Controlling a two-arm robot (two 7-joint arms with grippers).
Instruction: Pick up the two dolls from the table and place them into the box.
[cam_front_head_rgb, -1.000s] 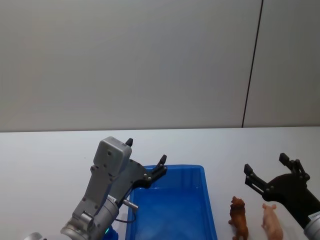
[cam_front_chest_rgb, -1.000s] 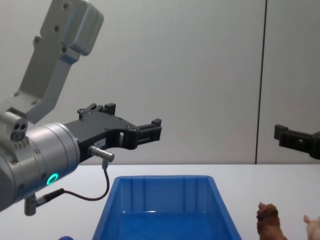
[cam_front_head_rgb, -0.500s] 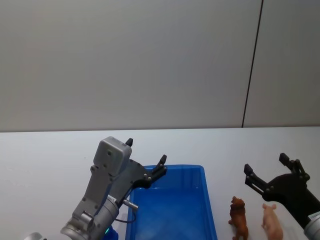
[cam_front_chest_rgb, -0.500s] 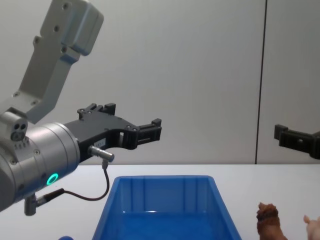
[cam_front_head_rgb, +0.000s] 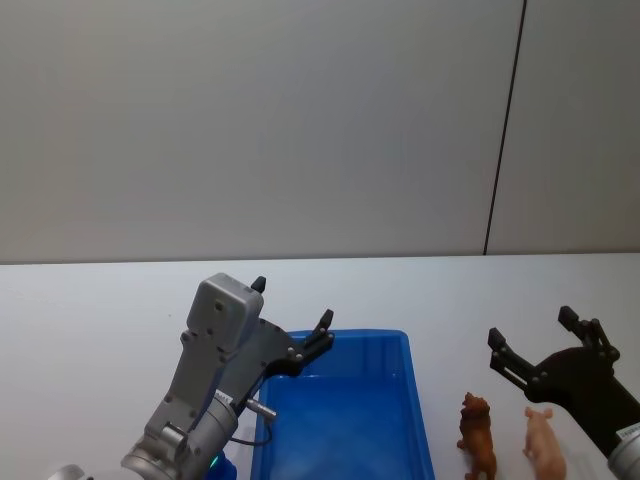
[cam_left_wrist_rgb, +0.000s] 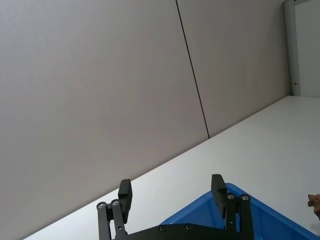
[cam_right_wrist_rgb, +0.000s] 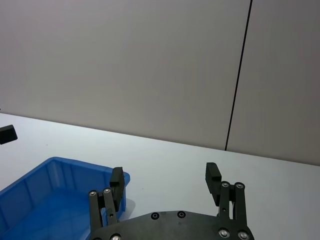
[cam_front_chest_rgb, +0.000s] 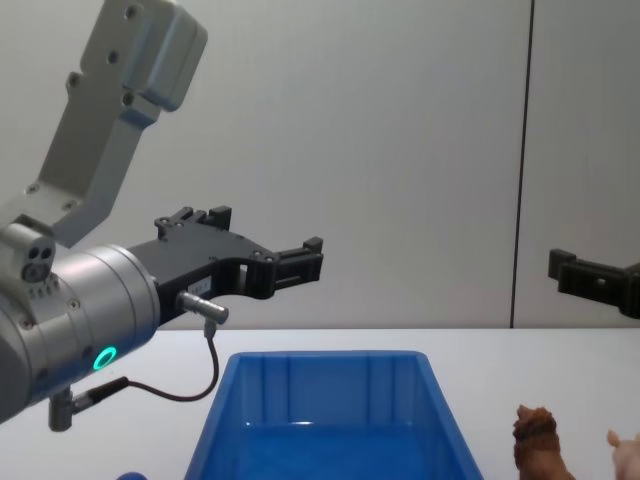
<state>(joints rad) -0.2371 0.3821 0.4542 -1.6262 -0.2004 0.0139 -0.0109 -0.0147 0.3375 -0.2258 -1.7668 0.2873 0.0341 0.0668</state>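
We find nothing binned: lion figurine (cam_front_head_rgb: 478, 436) and pig figurine (cam_front_head_rgb: 545, 444) stand lower right beside the blue bin (cam_front_head_rgb: 372, 352); left gripper (cam_front_head_rgb: 292, 301) and right gripper (cam_front_head_rgb: 530, 326) gape wide, empty.

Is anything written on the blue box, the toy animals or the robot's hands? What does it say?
No text to read: the box, the reddish-brown doll and the pink doll show no words, numbers or labels, and the small labels on the left gripper and the right gripper are too faint to read. The green ring is only a light.
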